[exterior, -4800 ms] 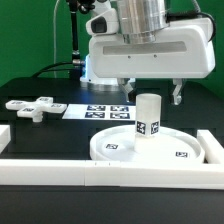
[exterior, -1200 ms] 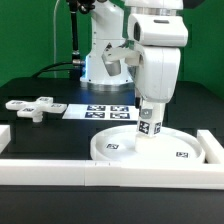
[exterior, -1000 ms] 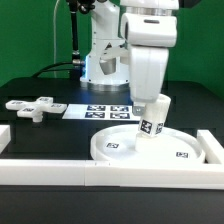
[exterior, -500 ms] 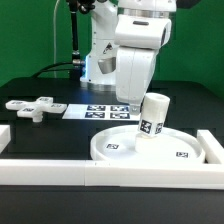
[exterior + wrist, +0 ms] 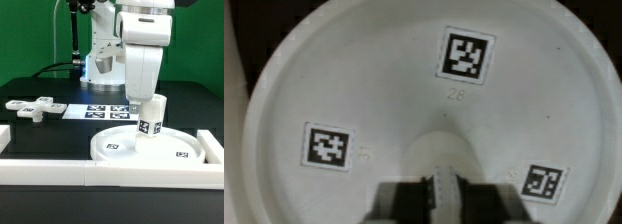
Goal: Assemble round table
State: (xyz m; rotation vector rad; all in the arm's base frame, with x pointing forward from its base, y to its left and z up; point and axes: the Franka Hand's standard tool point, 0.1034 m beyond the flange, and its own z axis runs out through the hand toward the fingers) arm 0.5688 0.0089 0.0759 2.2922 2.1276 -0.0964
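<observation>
The large round disc lies flat on the table, and it fills the wrist view with its tags showing. The short post stands on the disc's middle and leans slightly to the exterior view's right. My gripper points down just to the exterior view's left of the post's top, close against it. In the wrist view the gripper has its jaws together with only a thin pale strip between them, and I see nothing held. The cross-shaped foot piece lies far off at the exterior view's left.
The marker board lies behind the disc. White border rails run along the front, the exterior view's right and its left. The robot base stands at the back.
The gripper came down from open above the post, turned and closed. It shifted to the exterior view's left. The post tipped to that view's right and now stands a little straighter.
</observation>
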